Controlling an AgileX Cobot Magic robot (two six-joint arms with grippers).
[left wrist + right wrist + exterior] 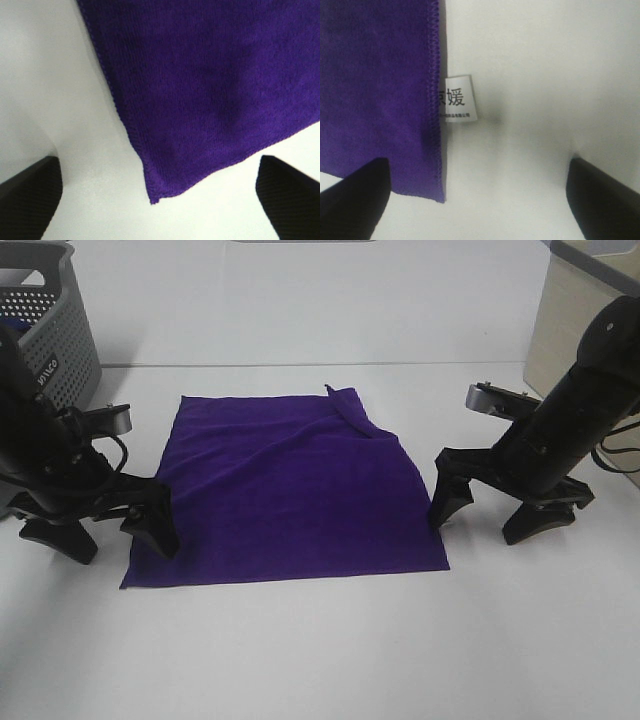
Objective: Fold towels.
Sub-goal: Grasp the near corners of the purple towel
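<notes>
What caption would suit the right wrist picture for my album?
Open jaws flank a corner of the purple towel, whose white tag sticks out onto the table.

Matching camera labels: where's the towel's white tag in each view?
Exterior high: not discernible; the right tool stands at the towel's right edge.
Left wrist: not in it, only a bare towel corner.
Right wrist: the tag juts from the towel's stitched edge, near its corner.
Shared landmark: the purple towel's edge.

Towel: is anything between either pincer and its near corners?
Nothing visible. The left pincer is open over the towel at its near left corner. The right pincer is open at the near right corner, by the tag.
</notes>
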